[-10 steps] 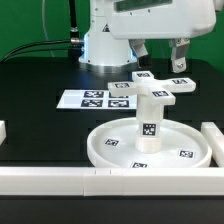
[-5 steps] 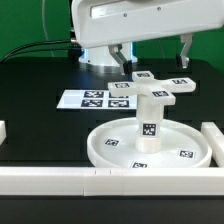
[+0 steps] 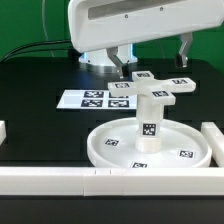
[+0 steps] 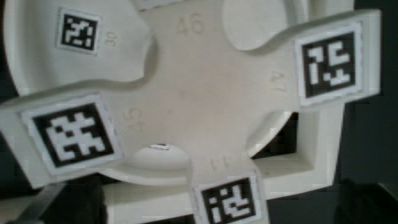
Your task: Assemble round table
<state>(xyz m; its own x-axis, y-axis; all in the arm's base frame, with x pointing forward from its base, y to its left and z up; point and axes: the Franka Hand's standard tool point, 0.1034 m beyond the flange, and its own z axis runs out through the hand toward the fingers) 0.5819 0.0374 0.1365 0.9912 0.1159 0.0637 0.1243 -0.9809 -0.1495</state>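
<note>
The round disc [image 3: 110, 150] lies on the black table near the front. The short post [image 3: 148, 128] stands upright in its hub. The cross-shaped foot [image 3: 152, 90] sits on top of the post, with a tag on each arm. My gripper [image 3: 152, 56] hangs above and behind the foot. It is open, with one finger [image 3: 121, 60] to the exterior view's left and the other finger [image 3: 185, 48] to its right. Neither finger touches anything. The wrist view looks straight down on the foot [image 4: 187, 90], which fills the frame. Both fingers show at the bottom corners there.
The marker board [image 3: 80, 100] lies behind the disc toward the exterior view's left. A long white rail [image 3: 60, 180] runs along the front edge. Another rail [image 3: 212, 135] stands at the exterior view's right of the disc. The robot base [image 3: 100, 55] is at the back.
The hand has shifted toward the exterior view's left and its fingers stand as wide apart as before. The foot, post and disc have not moved.
</note>
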